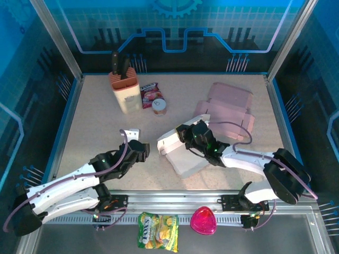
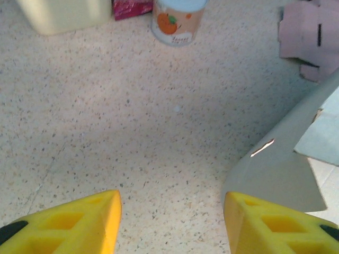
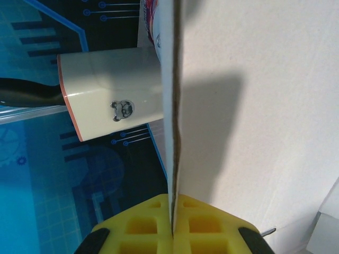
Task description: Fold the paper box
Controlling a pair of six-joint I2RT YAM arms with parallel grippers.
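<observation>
The white paper box (image 1: 180, 153) lies partly folded mid-table, one flap raised. My right gripper (image 1: 186, 133) is shut on an upright wall of it. In the right wrist view the cardboard edge (image 3: 175, 106) runs straight down into the closed yellow fingers (image 3: 212, 230), and the wall's white face (image 3: 254, 106) stretches away to the right. My left gripper (image 1: 139, 149) stands open just left of the box, with bare table between its fingers (image 2: 79, 222). A grey-white flap (image 2: 286, 164) of the box rises right behind its right finger.
Flat pink boxes (image 1: 228, 108) lie at the back right. A cream knife block (image 1: 124, 90), a red snack packet (image 1: 149, 94) and a small can (image 1: 159, 107) stand at the back left. A yellow chips bag (image 1: 158, 238) and a pink pouch (image 1: 203, 221) lie beyond the front rail.
</observation>
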